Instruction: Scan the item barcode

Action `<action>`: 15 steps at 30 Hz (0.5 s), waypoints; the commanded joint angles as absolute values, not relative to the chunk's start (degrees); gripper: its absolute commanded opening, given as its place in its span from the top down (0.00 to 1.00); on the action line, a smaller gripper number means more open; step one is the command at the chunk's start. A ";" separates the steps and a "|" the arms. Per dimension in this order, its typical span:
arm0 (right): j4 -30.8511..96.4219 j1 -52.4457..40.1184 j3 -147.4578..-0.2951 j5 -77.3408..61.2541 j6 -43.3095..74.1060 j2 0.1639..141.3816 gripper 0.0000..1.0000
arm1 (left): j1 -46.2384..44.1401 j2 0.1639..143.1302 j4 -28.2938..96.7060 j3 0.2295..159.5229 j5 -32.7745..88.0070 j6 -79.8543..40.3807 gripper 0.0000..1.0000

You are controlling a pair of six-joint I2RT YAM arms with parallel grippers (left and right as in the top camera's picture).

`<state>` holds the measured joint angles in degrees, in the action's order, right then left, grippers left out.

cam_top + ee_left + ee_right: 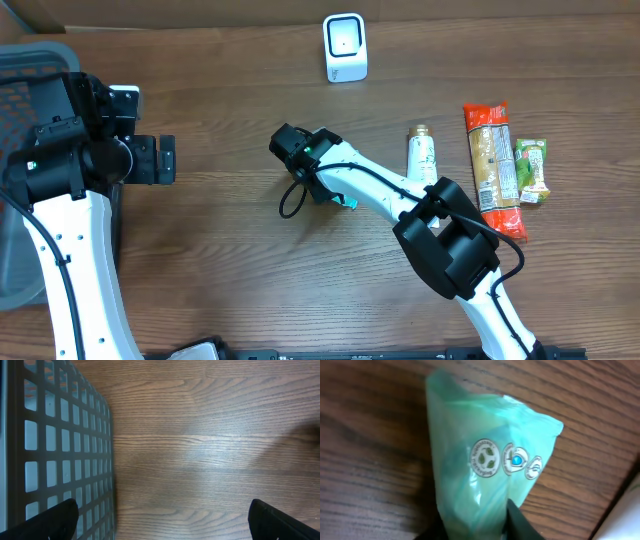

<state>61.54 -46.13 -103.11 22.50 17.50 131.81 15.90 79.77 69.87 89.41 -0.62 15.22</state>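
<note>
Pinching green pouch (480, 460), apparently, in nearly closed right claw (474, 529) near tabletop (220, 260) centre. Holding left claw (167, 527) wide open, gripping nothing, beside mesh basket (50, 435) at tabletop's left edge.
</note>
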 commanded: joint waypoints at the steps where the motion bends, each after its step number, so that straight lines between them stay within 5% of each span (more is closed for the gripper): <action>1: 61.73 -46.57 -103.26 19.20 18.22 134.93 0.86 | 16.10 79.40 69.84 89.71 -0.14 16.10 0.00; 9: 71.00 -46.39 -114.83 10.63 17.15 133.93 0.96 | 16.10 79.40 69.84 89.71 -0.14 16.10 0.00; 15: 68.60 -41.23 -120.38 -25.98 6.59 129.47 0.96 | 16.10 79.40 69.84 89.71 -0.14 16.10 0.01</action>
<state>69.58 -44.64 -118.37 -1.93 12.97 133.51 15.90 79.77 69.87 89.38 -0.60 15.22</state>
